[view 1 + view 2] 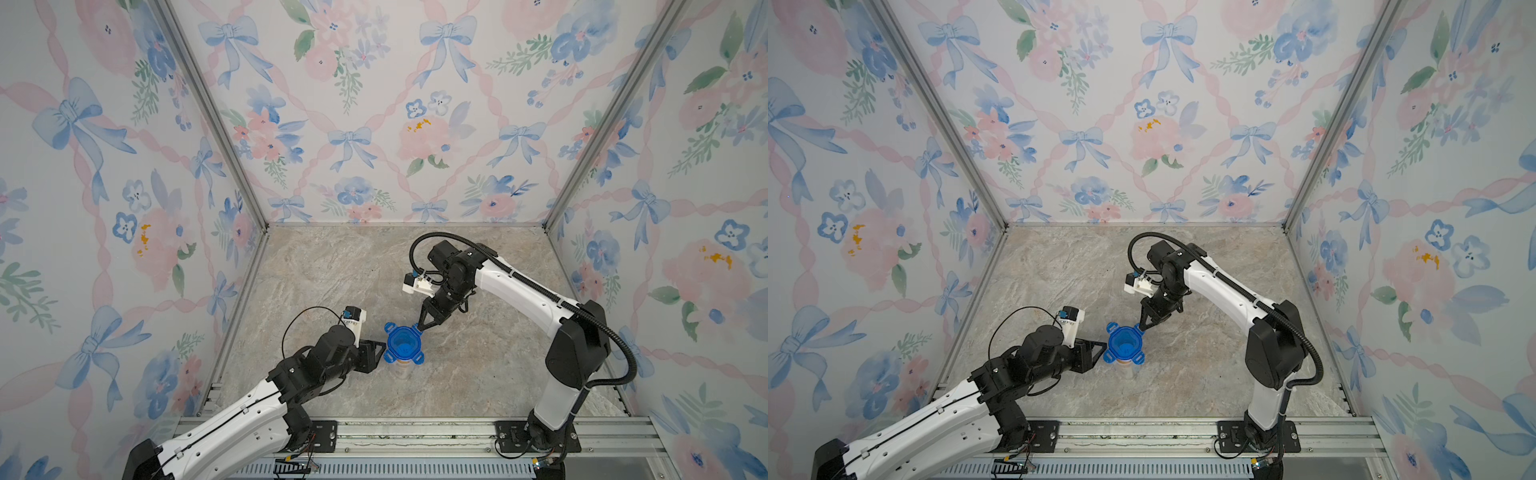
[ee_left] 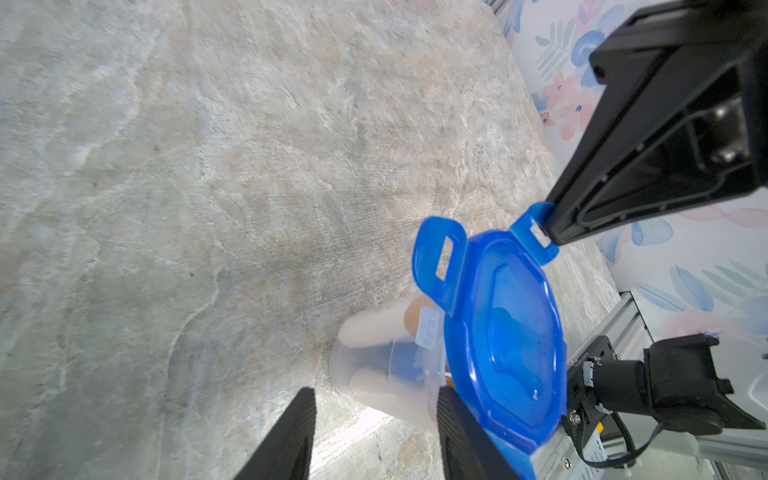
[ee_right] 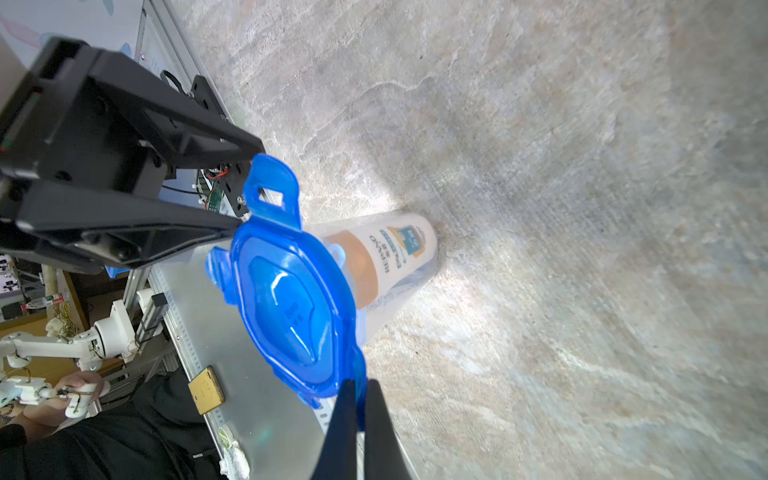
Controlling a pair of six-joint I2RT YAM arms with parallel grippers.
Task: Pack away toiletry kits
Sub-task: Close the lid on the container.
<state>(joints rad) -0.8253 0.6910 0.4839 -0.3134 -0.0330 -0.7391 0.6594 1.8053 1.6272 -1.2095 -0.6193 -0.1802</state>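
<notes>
Right tool (image 3: 360, 409) clamped on a clip tab of the blue lid (image 1: 402, 343), seating it on the cup (image 2: 386, 374). Left tool (image 2: 376, 432), jaws apart, is beside the lidded cup, likely steadying it; tubes (image 3: 386, 253) are inside.

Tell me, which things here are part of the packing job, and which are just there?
Part of the job:
- toiletry tubes, inside the cup
- translucent cup holding them
- blue lid on the cup
- right gripper, shut on a lid tab
- left gripper, beside the cup

Just there:
- marble tabletop
- floral walls
</notes>
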